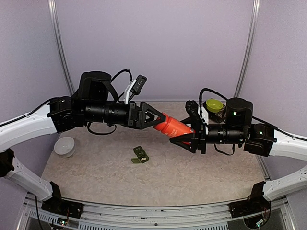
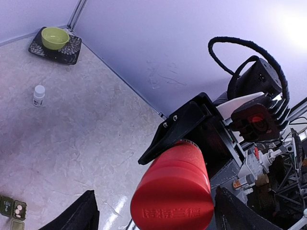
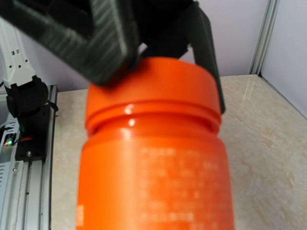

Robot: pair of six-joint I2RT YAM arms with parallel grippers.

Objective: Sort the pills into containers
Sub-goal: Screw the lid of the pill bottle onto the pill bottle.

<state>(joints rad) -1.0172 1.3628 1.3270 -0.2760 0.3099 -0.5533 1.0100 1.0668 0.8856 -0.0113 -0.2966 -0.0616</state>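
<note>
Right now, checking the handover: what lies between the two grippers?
An orange bottle, held by the right gripper, cap inside the left gripper; see the top view.

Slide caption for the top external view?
Right gripper holds an orange bottle mid-air; left gripper straddles its cap; containers lie below.

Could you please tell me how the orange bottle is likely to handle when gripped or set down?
The orange bottle looks like rigid plastic, so it should hardly flex under the right gripper. Its glossy, round wall may slip or twist in a light grip. Laid on its side, it would probably roll.
</note>
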